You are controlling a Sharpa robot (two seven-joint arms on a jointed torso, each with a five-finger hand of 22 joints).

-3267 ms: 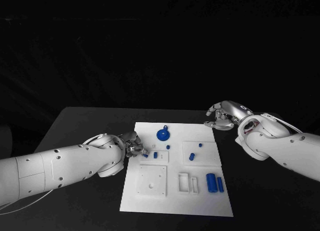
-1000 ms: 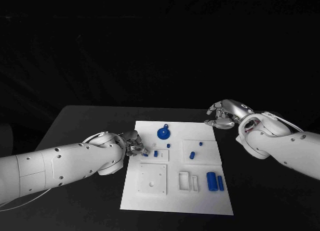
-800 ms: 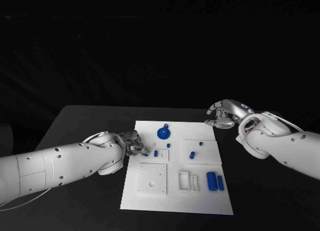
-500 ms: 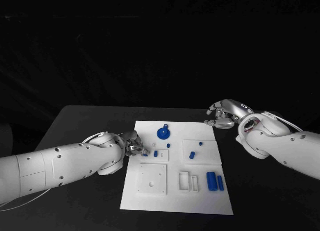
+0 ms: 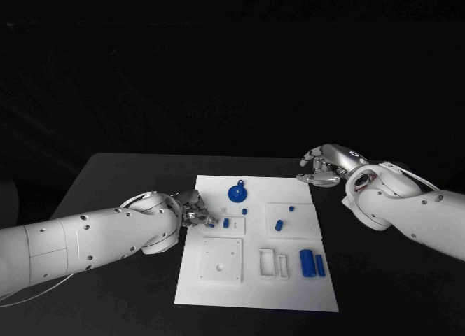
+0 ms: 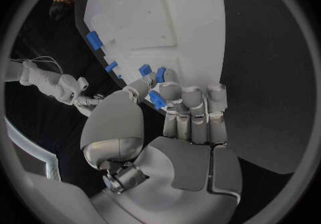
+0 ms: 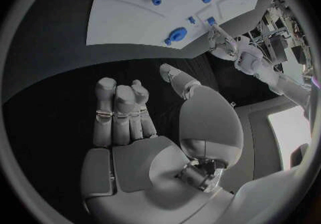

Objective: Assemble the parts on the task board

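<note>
**Left hand pinches a small blue part at the board's edge**

The bench (image 5: pixel 122 175) is black and matt. On its middle lies the task board (image 5: pixel 293 294), a flat white rectangular plate with its long side running away from the robot. It carries raised white square frames and small blue parts. Two blue cylinders (image 5: pixel 312 264) lie side by side near the board's right edge, their long axis along the board's long side. A round blue disc (image 5: pixel 237 193) with a small tab sits near the far end.

The left hand (image 5: pixel 192 211), silver and smooth, is at the board's left edge. Its fingers (image 6: pixel 168 91) are curled and pinch a small blue part (image 6: pixel 157 98).

The right hand (image 5: pixel 323 168) hovers beside the board's far right corner, its fingers (image 7: pixel 120 107) loosely bent and holding nothing.
</note>
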